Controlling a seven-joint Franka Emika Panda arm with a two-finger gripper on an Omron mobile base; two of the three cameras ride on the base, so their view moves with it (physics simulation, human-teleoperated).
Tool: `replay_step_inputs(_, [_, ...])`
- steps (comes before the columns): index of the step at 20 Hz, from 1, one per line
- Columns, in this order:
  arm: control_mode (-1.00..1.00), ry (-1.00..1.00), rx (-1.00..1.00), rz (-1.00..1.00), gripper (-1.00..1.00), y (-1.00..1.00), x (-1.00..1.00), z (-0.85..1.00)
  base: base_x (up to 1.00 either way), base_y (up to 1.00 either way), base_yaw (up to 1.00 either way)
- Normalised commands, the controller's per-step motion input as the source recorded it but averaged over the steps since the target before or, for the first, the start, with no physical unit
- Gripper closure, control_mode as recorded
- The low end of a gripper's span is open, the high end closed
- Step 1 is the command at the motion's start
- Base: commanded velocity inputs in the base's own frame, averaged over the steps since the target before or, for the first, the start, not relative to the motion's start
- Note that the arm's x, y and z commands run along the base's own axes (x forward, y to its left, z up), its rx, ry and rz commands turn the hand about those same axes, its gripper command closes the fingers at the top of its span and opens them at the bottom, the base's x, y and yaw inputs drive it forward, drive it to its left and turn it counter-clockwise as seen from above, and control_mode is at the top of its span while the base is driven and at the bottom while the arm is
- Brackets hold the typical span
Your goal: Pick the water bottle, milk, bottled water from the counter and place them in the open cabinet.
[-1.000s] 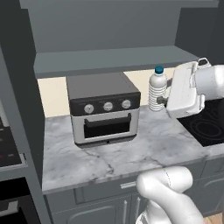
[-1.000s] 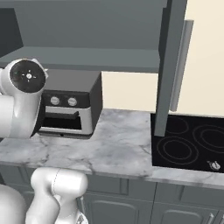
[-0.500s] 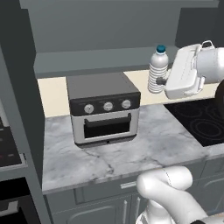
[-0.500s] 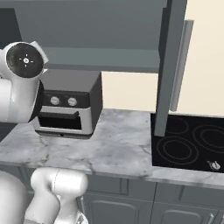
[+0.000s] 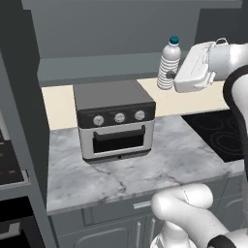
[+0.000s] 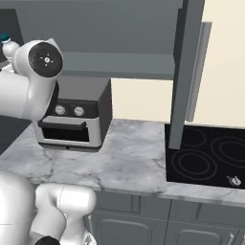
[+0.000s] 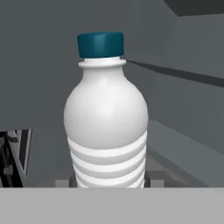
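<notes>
One bottled water (image 5: 168, 65) sits clenched low in your gripper (image 5: 170, 75), level with the open cabinet (image 5: 111, 70) shelf; its base may clip the shelf lip and tip.

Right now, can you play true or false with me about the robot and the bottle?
1. The gripper is shut on the bottled water. True.
2. The bottle's cap is red. False: it is blue-green.
3. The bottle is lying flat on the counter. False: it is held upright in the air, up by the open cabinet.
4. A toaster oven with three knobs sits on the counter. True.
</notes>
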Motion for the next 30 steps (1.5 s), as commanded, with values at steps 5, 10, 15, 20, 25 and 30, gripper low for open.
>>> replay_step_inputs(5, [-1.00,0.00,0.11,-0.01,1.00,0.00,0.56,0.06,0.00,0.00,0.00])
replay_step_inputs(10, [-1.00,0.05,0.05,-0.02,1.00,0.02,0.64,0.09,0.00,0.00,0.00])
replay_step_inputs(15, [-1.00,0.08,0.01,-0.02,1.00,0.04,0.61,0.01,0.00,0.00,0.00])
replay_step_inputs(20, [-1.00,0.04,0.01,-0.01,1.00,0.02,0.54,0.00,0.00,0.00,0.00])
replay_step_inputs(25, [-1.00,0.01,0.01,0.00,1.00,0.01,0.55,0.00,0.00,0.00,0.00])
replay_step_inputs(30, [-1.00,0.01,0.00,0.00,1.00,0.04,0.54,0.00,0.00,0.00,0.00])
